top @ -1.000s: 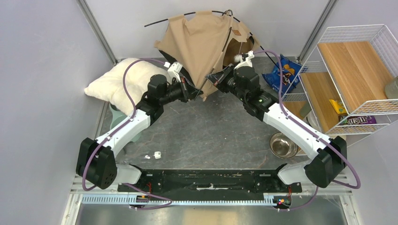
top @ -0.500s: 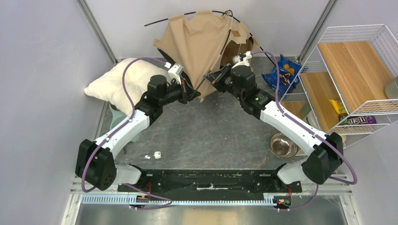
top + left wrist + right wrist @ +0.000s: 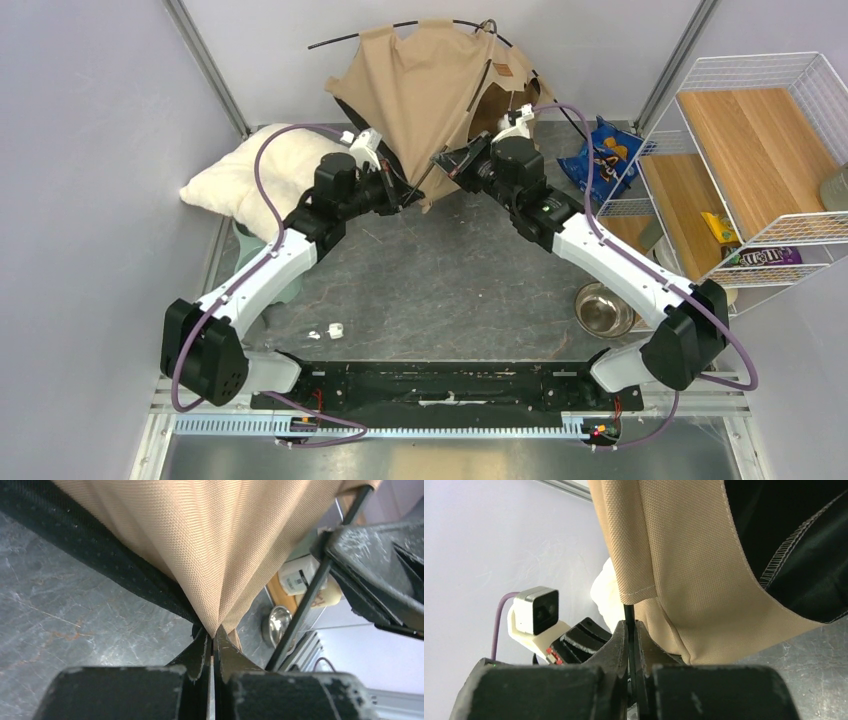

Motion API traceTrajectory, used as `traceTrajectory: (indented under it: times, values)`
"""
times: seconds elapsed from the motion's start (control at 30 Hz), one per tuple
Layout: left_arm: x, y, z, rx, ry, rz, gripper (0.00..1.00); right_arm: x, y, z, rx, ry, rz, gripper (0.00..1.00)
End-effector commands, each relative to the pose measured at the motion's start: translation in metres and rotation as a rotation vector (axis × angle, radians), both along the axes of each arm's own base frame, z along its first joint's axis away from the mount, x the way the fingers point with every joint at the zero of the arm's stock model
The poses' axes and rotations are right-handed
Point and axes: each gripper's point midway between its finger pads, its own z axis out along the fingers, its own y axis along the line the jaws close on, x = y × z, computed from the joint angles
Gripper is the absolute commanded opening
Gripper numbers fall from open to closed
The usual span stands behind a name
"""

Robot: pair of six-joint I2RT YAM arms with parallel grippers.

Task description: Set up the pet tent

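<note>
The pet tent (image 3: 430,90) is a tan fabric shell with a black lining and thin black poles, standing partly raised at the back of the table. My left gripper (image 3: 400,195) is at the tent's lower front corner. In the left wrist view it (image 3: 214,637) is shut on a pinched fold of the tan fabric (image 3: 200,545). My right gripper (image 3: 440,160) is just to the right of it, at the same corner. The right wrist view shows it (image 3: 630,625) shut on a thin black pole (image 3: 626,612) that comes out of the fabric hem (image 3: 684,555). That pole (image 3: 310,595) crosses the left wrist view.
A fluffy white pillow (image 3: 255,175) lies at the back left. A blue snack bag (image 3: 605,155) and a wire shelf (image 3: 760,150) with wooden boards are on the right. A metal bowl (image 3: 603,308) sits by the right arm. Small white bits (image 3: 335,328) lie near the front.
Both grippers have stayed about where they were, keeping their hold. The tent's lower corner has barely moved either.
</note>
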Motion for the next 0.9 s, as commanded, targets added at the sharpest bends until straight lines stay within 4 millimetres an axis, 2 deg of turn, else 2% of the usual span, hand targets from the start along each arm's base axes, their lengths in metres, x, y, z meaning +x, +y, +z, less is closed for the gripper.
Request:
traceTrajectory:
  times: [0.0,0.1,0.2,0.43,0.67,0.87]
  values:
    - [-0.020,-0.001,-0.022,-0.033,0.297,0.066,0.02,0.034,-0.050,0.054,0.002,-0.174,-0.185,0.14]
    - [-0.013,-0.004,-0.018,-0.050,0.301,0.084,0.02,0.023,-0.036,0.050,-0.030,-0.184,-0.078,0.26]
    - [-0.007,-0.005,-0.017,-0.060,0.307,0.097,0.02,0.014,-0.023,0.046,-0.056,-0.181,0.014,0.34]
    - [0.003,-0.010,-0.014,-0.085,0.318,0.114,0.02,-0.011,-0.005,0.031,-0.111,-0.138,0.158,0.44]
    - [0.012,-0.015,-0.006,-0.093,0.302,0.110,0.02,-0.035,0.013,0.006,-0.145,-0.086,0.265,0.42]
    - [0.015,-0.017,-0.006,-0.097,0.306,0.113,0.02,-0.047,0.027,-0.004,-0.155,-0.092,0.314,0.36]
